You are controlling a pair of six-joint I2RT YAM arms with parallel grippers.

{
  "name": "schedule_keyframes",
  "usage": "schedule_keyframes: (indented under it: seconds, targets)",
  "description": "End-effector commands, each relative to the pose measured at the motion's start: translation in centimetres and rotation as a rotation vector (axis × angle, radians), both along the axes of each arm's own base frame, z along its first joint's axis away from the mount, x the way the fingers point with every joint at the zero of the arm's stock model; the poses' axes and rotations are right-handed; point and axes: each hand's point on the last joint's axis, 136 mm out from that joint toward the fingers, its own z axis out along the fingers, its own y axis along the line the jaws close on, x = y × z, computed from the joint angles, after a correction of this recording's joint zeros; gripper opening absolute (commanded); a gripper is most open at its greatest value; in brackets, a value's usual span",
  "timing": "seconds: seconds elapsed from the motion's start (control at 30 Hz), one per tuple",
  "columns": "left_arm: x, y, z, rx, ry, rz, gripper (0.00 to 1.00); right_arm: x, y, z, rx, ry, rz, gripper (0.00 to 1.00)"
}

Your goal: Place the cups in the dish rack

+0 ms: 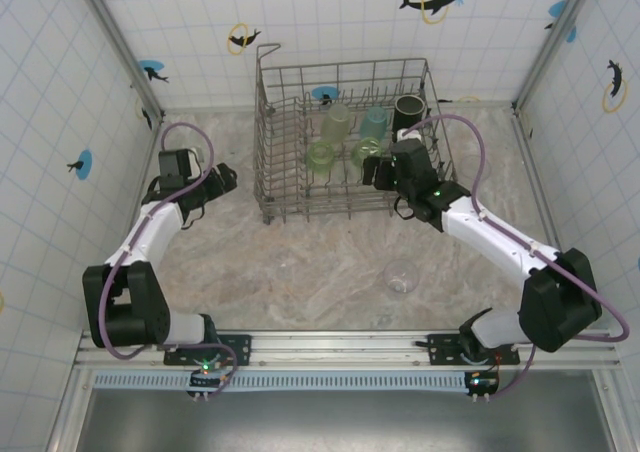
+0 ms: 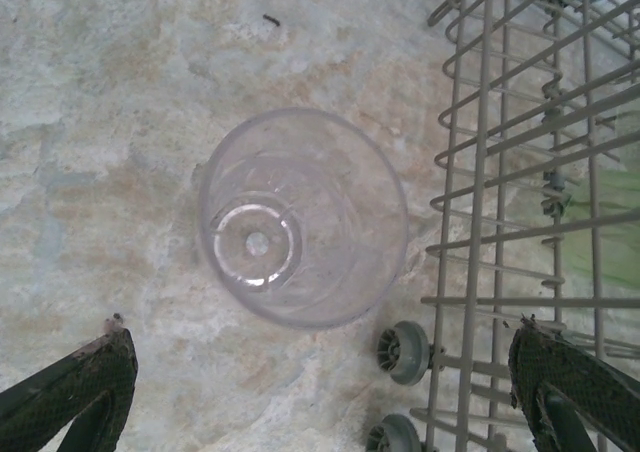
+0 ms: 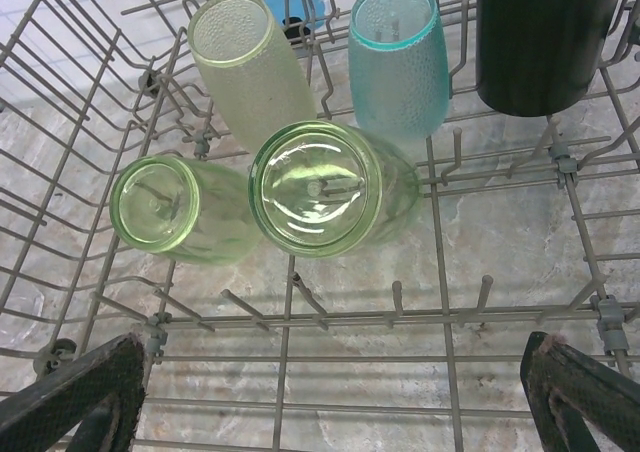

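**Grey wire dish rack [image 1: 268,142] holds five cups; three clear glasses stand outside it**

Rack contents. In the right wrist view, three light green tumblers [image 3: 325,187] sit among the tines. One is at the centre, one is touching it on the left [image 3: 175,207], and one leans behind them [image 3: 250,67]. A teal tumbler [image 3: 400,57] stands just beside that rear tumbler. A black mug [image 3: 545,37] occupies the far right corner. Whether the cups are mouth up or base up cannot be told with certainty.

Outside the rack. A clear glass [image 2: 300,217] stands upright on the marbled table [image 2: 120,122], mouth toward the left wrist camera and base visible through it. It is just beside the rack's outer side and near a small grey wheel [image 2: 403,352] on the rack's frame. A second clear glass [image 1: 401,276] stands on the table on the near side of the rack, well apart from both grippers. A third stands on the table to the right of the rack.

Left gripper [image 2: 320,397]. Its fingers [image 2: 70,392] are spread wide. The clear glass lies ahead of them and touches neither. In the top view this gripper is to the left of the rack.

Right gripper [image 3: 330,402]. Its fingers [image 3: 585,392] are spread wide and hold nothing. It hangs over the rack's near rows of tines, on the near side of the tumblers.
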Motion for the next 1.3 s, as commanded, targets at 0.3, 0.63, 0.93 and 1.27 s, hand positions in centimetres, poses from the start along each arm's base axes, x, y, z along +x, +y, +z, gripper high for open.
schedule_keyframes:
  seconds: [0.3, 0.63, 0.93, 1.27]
  targets:
    - [5.0, -3.5, 3.7, -0.028, -0.025, -0.031, 0.91, 0.8, -2.8, -0.4, 0.047, -0.001, -0.007, 0.99]
    - [6.9, -4.0, -0.9, 0.013, 0.109, 0.007, 0.74, 0.2, -6.0, -0.8, 0.114, -0.01, -0.055, 0.99]
    - [7.1, -3.7, -5.0, 0.095, 0.216, 0.038, 0.43, -0.2, -6.5, -1.1, 0.13, -0.004, -0.053, 0.99]
    - [6.4, -1.6, -5.5, 0.198, 0.26, 0.103, 0.0, -0.2, -6.3, -0.2, 0.16, -0.017, -0.049, 0.99]
